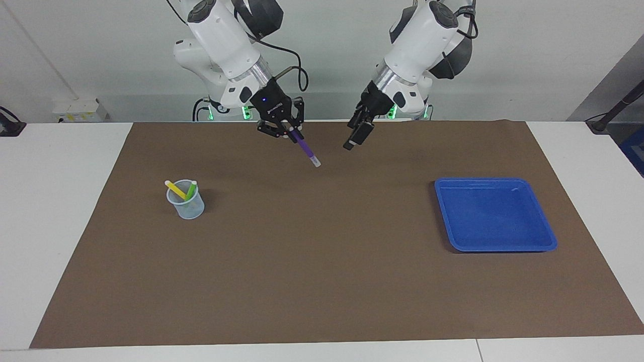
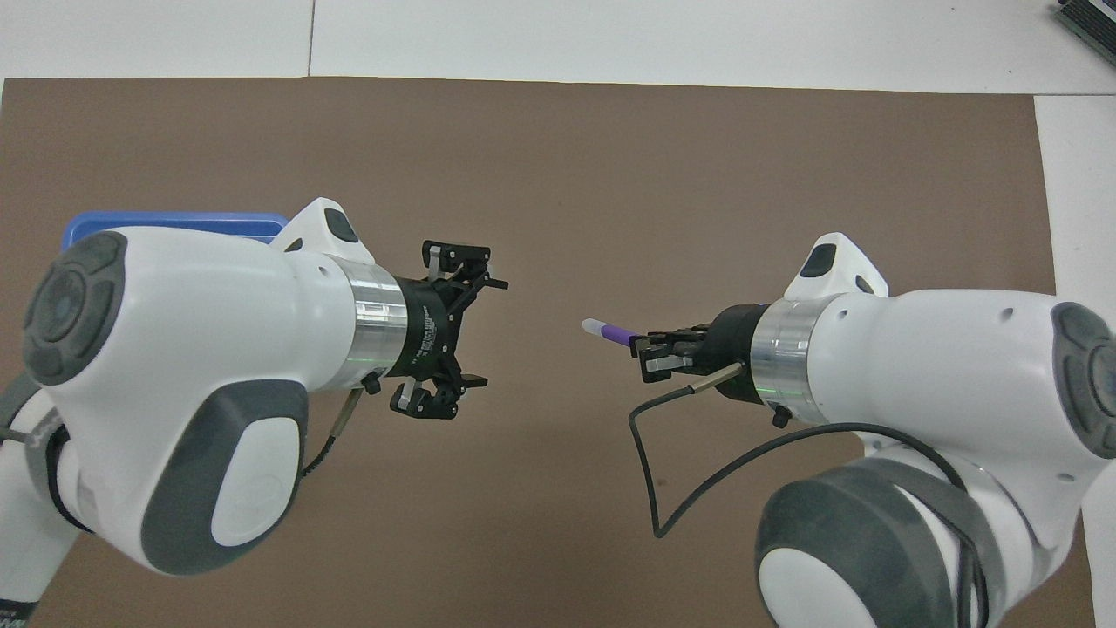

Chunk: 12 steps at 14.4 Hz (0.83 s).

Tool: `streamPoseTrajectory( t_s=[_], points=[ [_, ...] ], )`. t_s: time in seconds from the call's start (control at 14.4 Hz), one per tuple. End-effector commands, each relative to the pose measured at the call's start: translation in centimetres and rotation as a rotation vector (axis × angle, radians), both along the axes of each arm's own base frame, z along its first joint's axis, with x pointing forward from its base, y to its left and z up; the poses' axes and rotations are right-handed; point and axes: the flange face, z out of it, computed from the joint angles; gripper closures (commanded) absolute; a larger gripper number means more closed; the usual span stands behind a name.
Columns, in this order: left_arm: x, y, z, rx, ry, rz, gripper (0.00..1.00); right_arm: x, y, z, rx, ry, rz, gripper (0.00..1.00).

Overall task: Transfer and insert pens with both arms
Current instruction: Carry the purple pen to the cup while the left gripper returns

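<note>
Purple pen (image 1: 304, 148): clamped by its barrel in the right gripper (image 1: 288, 131), slanting down with its pale cap end lowest, in the air over the brown mat (image 1: 322, 281).
Right gripper state: fingertips closed on the purple pen; in the overhead view the pen (image 2: 610, 331) stuck out past the gripper (image 2: 649, 359) toward the left arm.
Left gripper (image 1: 358, 134): spread wide and holding nothing, hanging over the mat's robot-side edge, well apart from the pen; the overhead view showed its fingers (image 2: 445, 256) wide apart.
Cup (image 1: 185, 203): a clear cup standing on the mat toward the right arm's end, with the yellow pen (image 1: 175, 189) and the green pen (image 1: 191, 190) leaning inside it.
Blue tray (image 1: 533, 242): on the mat toward the left arm's end, with no pen in it.
Progress, as judged: two of three pens looked inserted; the purple one awaited carrying to the cup.
Risk, slip: the grip sat near one end, so the long free end could swing or slide out during travel.
Risk, insertion: a slanted pen might catch the rim or strike the two leaning pens and tip the light cup.
Risk, release: letting go too high could bounce the pen out.
</note>
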Motion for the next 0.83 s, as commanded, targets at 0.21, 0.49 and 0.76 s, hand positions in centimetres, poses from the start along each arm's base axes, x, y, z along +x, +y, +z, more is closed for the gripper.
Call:
streamPoseTrajectory(
  t_s=[0.21, 0.49, 0.76],
  points=[
    [3.2, 11.4, 0.0, 0.051, -0.032, -0.103, 0.00, 1.4, -5.0, -0.7, -0.245, -0.034, 0.104, 1.00],
    [4.5, 17.4, -0.2, 0.192, -0.120, -0.269, 0.00, 2.2, -8.8, -1.1, -0.390, -0.034, 0.130, 1.00],
    [4.8, 19.7, -0.4, 0.353, -0.157, -0.419, 0.00, 2.9, -12.4, -1.3, -0.517, -0.049, 0.188, 1.00]
  ],
)
